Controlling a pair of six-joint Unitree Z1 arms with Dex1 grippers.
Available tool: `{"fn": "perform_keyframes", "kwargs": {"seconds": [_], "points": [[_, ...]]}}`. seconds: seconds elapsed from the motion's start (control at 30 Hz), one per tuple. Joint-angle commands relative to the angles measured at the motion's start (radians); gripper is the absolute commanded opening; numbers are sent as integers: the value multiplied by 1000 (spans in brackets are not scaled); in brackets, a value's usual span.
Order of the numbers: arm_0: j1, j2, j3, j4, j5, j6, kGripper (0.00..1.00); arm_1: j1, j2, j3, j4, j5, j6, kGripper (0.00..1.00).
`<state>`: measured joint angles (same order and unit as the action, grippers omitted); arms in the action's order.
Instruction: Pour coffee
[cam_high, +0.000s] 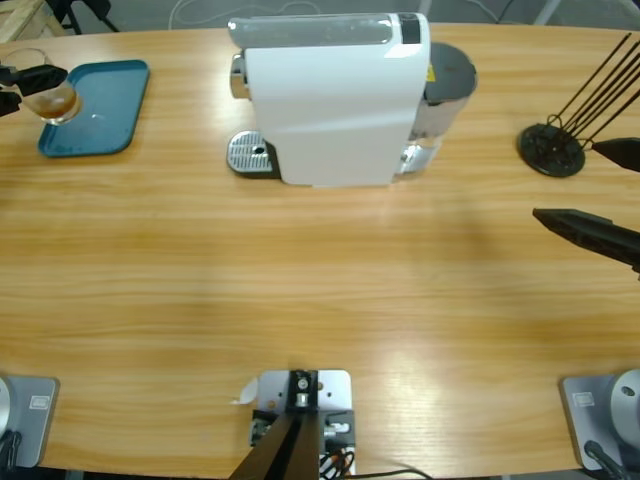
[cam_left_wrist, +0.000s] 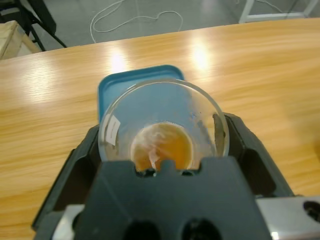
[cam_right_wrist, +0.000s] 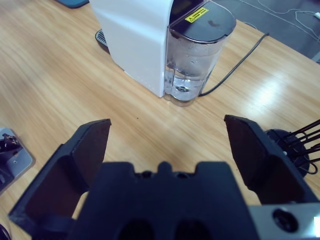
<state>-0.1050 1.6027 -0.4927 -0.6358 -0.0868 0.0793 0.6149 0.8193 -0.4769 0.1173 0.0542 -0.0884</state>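
My left gripper (cam_left_wrist: 162, 150) clamps a clear glass (cam_left_wrist: 162, 125) between its jaws, held over the near edge of the teal tray (cam_high: 105, 100) at the table's (cam_high: 320, 290) far left corner. The coffee (cam_left_wrist: 162, 146) lies as a shallow brown layer in the glass's bottom. My right gripper (cam_right_wrist: 167, 145) hangs with jaws wide apart, nothing between them, facing the white coffee machine (cam_high: 330, 100) and its water tank (cam_right_wrist: 195, 60); a black wire rack (cam_high: 555, 145) stands just beside it.

Long wooden table (cam_high: 320, 290), teal tray (cam_high: 100, 100), white coffee machine (cam_high: 325, 100), black wire rack (cam_high: 552, 148)
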Motion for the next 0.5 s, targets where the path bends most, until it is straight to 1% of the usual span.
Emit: {"fn": "perform_keyframes", "kwargs": {"seconds": [0.03, 0.4, 0.47, 0.5], "points": [[36, 167, 22, -113, 4, -7, 296, -9, 20, 38, -11, 15, 13, 1000], [39, 321, 17, -228, -15, -17, 305, -9, 23, 37, -8, 16, 13, 1000], [39, 343, 16, -235, -25, -23, 407, -9, 23, 36, -8, 16, 13, 1000], [39, 352, 14, -235, -28, -23, 547, -9, 22, 37, -8, 16, 13, 1000]]}}
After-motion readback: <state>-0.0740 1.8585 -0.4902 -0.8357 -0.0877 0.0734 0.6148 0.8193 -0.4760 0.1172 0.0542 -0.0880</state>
